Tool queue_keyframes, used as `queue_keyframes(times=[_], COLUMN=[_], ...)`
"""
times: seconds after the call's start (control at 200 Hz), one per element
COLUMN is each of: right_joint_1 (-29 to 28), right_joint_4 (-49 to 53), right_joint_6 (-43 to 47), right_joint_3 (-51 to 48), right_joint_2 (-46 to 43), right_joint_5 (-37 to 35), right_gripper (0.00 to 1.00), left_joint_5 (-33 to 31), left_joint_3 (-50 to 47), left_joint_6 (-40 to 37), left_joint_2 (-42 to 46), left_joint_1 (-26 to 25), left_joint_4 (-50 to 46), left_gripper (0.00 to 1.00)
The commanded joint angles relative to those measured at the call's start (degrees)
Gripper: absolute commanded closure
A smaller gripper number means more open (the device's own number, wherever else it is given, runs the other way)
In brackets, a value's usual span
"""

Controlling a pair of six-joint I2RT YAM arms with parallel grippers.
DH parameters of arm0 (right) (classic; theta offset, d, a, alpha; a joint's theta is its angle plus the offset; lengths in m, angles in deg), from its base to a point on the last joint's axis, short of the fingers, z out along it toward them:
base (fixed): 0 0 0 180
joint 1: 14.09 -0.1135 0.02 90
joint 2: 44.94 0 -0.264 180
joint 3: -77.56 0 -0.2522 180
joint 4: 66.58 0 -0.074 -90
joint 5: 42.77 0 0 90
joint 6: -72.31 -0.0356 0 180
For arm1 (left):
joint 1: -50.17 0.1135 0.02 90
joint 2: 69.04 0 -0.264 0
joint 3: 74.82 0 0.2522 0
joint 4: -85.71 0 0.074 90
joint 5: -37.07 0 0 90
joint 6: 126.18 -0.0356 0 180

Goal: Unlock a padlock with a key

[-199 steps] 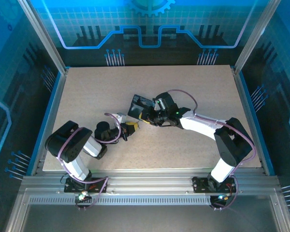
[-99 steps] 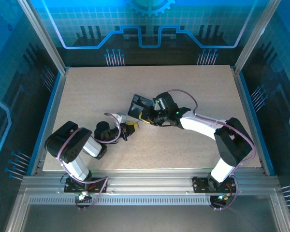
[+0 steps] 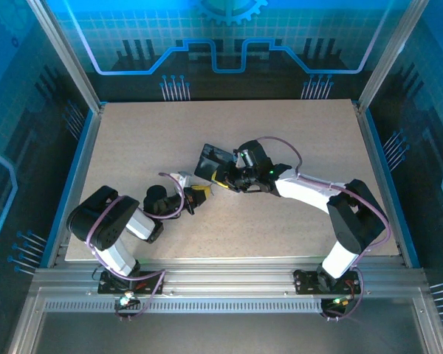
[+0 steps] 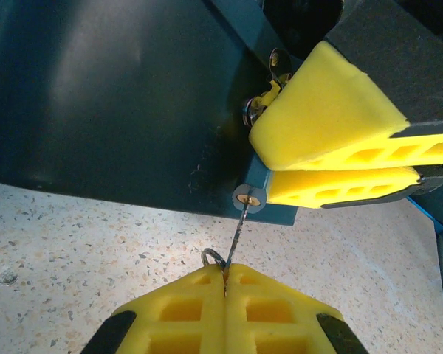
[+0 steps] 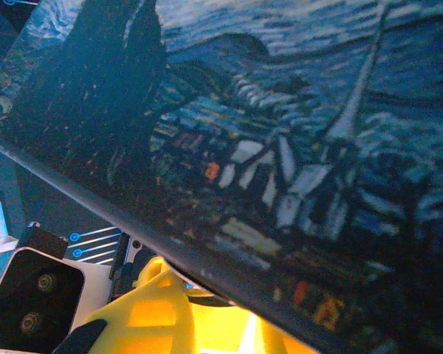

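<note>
Key-insertion step: key (image 4: 236, 232) was pinched in fully closed left gripper (image 4: 225, 269), tip at keyhole of padlock (image 4: 249, 198). Padlock apparently clamped by near-closed right gripper (image 4: 275, 168). Deeper push judged needed next.

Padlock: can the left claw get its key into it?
Probably yes. The left claw pinches the key, and its tip sits right at the keyhole of the padlock, with nothing between them.

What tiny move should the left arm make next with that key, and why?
Probably ease the key straight forward, deeper into the padlock, before any twist. The left pincer is shut on the key, whose tip just meets the round keyhole, and much of its thin blade is bare between them.
</note>
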Motion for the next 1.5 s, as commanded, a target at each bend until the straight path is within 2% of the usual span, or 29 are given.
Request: queue_keyframes(times=[0.0, 0.555, 0.81, 1.271, 1.496], right_joint_1=[0.69, 0.11, -0.14, -0.69, -1.3], right_joint_4=[-3.73, -3.81, -3.73, 6.73, 5.63], right_joint_6=[-0.51, -0.1, 0.13, 7.78, 6.93], right_joint_3=[-0.55, -1.32, -1.47, 1.53, 1.77], right_joint_2=[-1.5, -0.18, -0.11, 0.49, 1.06], right_joint_5=[2.26, 2.44, 2.46, 1.89, 2.69], right_gripper=[0.91, 0.91, 0.92, 0.93, 0.94], left_joint_5=[-0.87, 1.56, -0.33, -1.47, -0.64], left_joint_3=[0.56, 3.05, 3.31, 1.54, 3.09], left_joint_6=[-1.16, -0.46, -1.01, -4.5, -3.58], left_joint_2=[0.0, -0.4, -2.12, 0.05, -1.56], left_joint_1=[0.05, -1.43, -2.51, -2.5, -3.48], left_joint_4=[2.23, 2.25, 2.21, 2.18, 2.23], left_gripper=[1.0, 1.0, 1.0, 1.0, 1.0])
